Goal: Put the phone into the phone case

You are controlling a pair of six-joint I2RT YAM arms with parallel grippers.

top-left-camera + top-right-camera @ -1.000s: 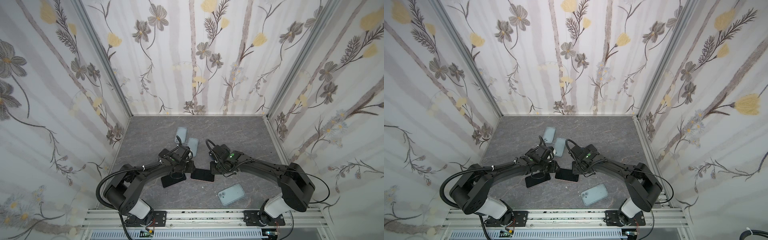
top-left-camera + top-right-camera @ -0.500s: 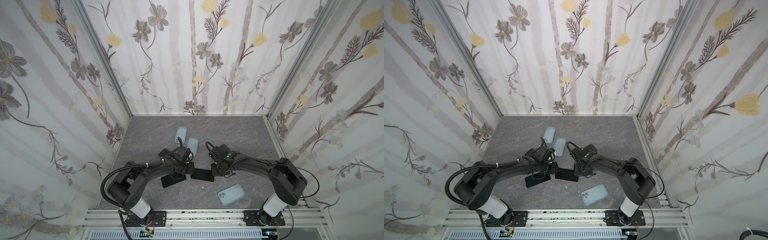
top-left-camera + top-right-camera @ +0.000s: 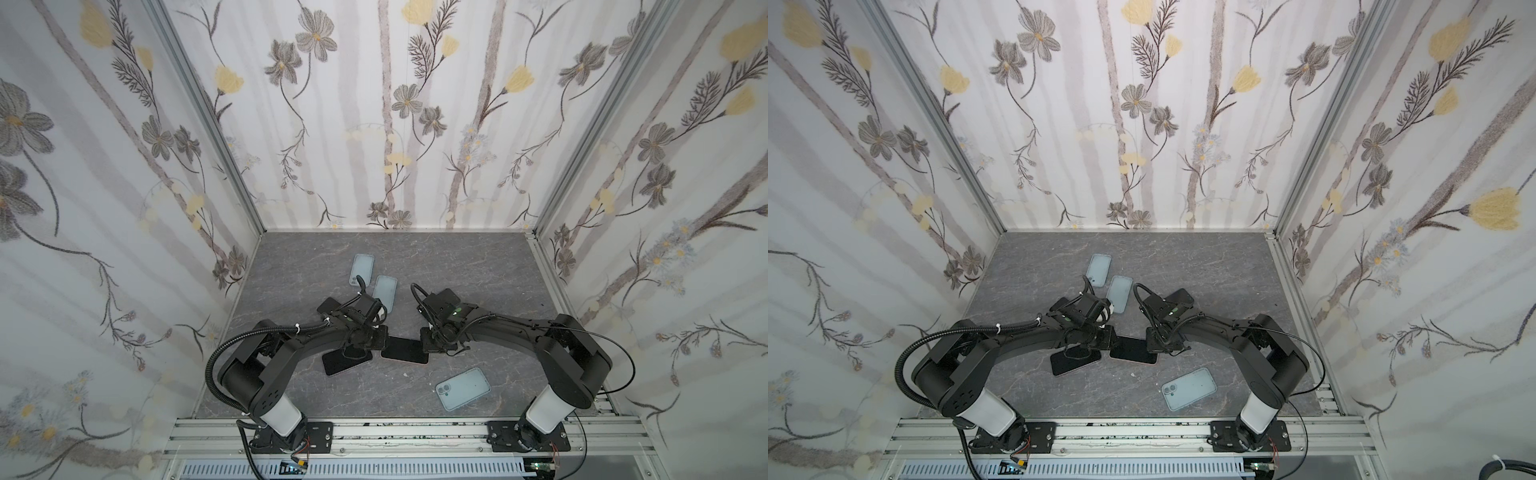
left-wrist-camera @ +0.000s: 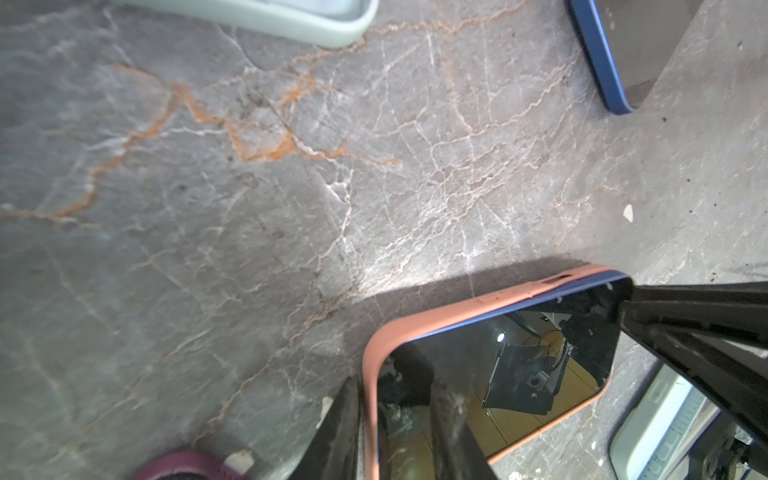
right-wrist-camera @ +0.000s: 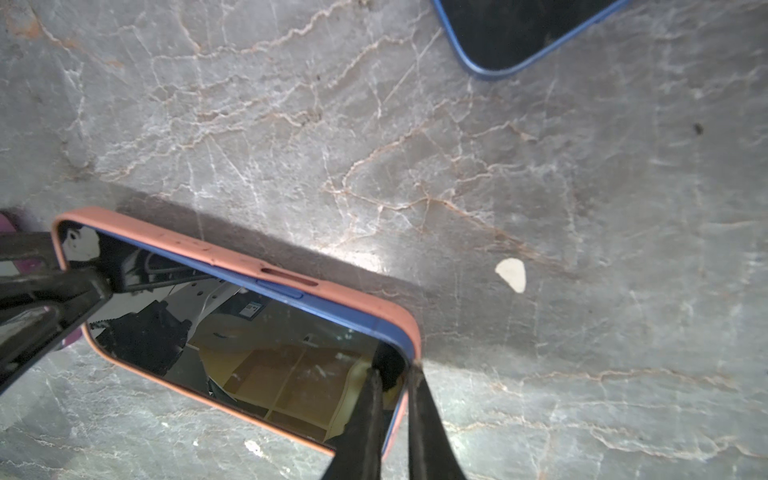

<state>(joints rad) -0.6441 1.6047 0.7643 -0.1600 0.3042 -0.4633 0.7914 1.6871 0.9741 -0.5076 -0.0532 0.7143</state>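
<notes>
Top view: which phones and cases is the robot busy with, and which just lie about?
In use: middle phone; salmon case around it.
Lying about: dark phone beside it; bare blue phone farther back; two pale cases behind; pale one in front.

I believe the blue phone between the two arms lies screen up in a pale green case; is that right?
Not quite: the case is salmon pink, not pale green, as the right wrist view shows. The blue phone does lie in it screen up.

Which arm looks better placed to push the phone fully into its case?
Right, probably. The right gripper sits on the phone corner where its blue edge stands highest above the case.
</notes>
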